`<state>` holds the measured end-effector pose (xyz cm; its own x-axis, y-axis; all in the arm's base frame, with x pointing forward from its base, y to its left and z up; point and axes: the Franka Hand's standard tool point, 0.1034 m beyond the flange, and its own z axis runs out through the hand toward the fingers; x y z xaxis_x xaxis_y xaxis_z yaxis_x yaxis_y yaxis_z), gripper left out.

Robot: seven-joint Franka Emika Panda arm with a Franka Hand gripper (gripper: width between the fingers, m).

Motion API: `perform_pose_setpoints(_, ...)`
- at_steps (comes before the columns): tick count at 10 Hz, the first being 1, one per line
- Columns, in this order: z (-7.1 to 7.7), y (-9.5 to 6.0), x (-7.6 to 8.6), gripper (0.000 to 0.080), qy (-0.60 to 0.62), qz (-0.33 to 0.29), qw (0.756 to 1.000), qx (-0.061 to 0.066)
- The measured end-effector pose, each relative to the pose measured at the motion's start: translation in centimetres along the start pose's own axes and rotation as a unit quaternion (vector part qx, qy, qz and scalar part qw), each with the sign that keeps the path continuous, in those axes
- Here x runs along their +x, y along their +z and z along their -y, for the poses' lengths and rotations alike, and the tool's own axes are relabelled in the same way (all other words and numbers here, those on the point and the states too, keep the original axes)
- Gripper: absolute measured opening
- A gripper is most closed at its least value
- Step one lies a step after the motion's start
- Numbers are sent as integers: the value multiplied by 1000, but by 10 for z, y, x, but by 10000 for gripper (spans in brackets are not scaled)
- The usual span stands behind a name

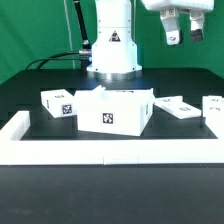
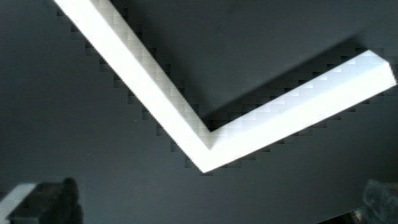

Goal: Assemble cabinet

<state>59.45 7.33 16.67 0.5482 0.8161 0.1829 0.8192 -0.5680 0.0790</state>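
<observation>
Border rail (image 1: 110, 150) nearest me; cabinet body (image 1: 113, 112) just beyond it, below and toward the exterior view's left of my pincer (image 1: 184, 35), hanging released, empty.

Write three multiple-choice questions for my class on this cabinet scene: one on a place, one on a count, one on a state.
1. Where is the pincer? A raised, exterior view's left; B raised, exterior view's right; C touching a part.
2. How many loose blocks lie at the exterior view's left of the cabinet body? A none; B three; C one.
3. The pincer is: A open, empty; B shut on a panel; C shut on a block.
Answers: B, it hangs high at that side; C, one small block lies there; A, its fingers stand apart with nothing between.
</observation>
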Motion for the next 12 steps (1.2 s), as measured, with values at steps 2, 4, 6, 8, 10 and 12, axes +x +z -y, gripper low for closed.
perform_pose_setpoints(2, 0, 0, 0, 798, 0, 0, 1000, 0)
perform_pose_setpoints(4, 0, 0, -1, 798, 0, 1, 1000, 0)
perform_pose_setpoints(6, 5, 3, -5, 798, -1, 2, 1000, 1)
perform_pose_setpoints(8, 15, 9, -24, 798, -70, -9, 997, -30)
perform_pose_setpoints(10, 33, 18, -49, 798, -119, -2, 992, -42)
perform_pose_setpoints(12, 36, 22, -73, 798, -65, 5, 997, -32)
